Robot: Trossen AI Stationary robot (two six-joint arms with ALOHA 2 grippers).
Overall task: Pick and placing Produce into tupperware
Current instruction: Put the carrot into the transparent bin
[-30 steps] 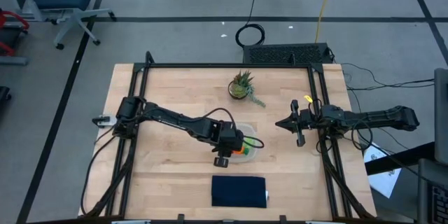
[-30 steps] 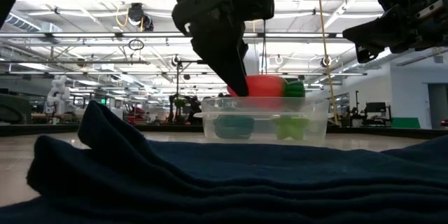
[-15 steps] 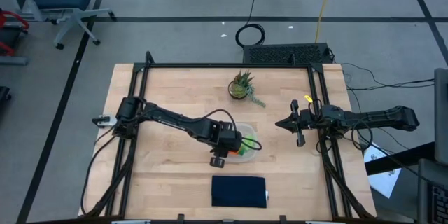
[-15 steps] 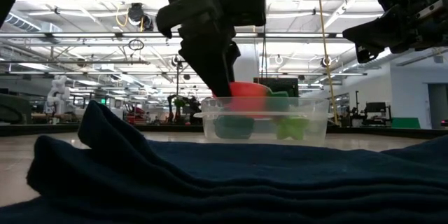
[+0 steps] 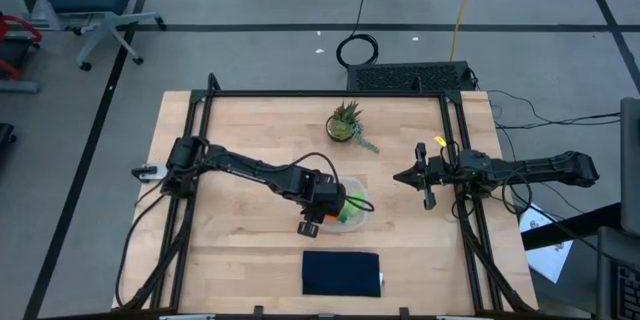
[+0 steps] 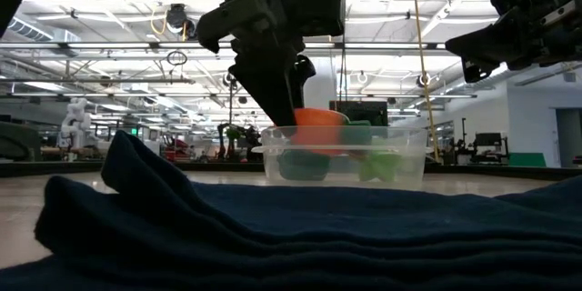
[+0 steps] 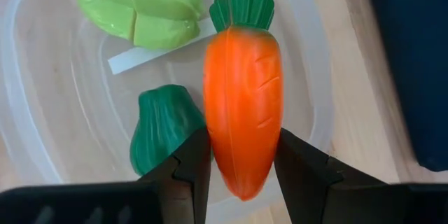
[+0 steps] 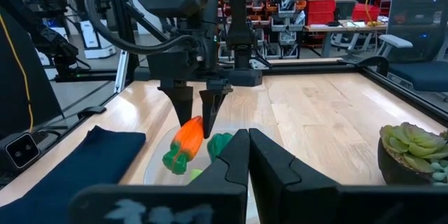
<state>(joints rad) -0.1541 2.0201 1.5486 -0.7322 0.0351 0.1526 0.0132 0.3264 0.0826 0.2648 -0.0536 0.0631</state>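
Lowered: carrot (image 7: 242,91) between left claw (image 7: 241,164) fingers, inside tupperware (image 7: 318,77).

Robotics lab, framed workbench (image 5: 250,140), storage racks (image 8: 308,0)

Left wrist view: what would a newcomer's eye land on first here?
The bright orange carrot, clamped between the left gripper's fingers over the clear tupperware. Under it in the container lie a dark green lump and a light yellow-green leafy piece. The right gripper waits near the table's right edge.
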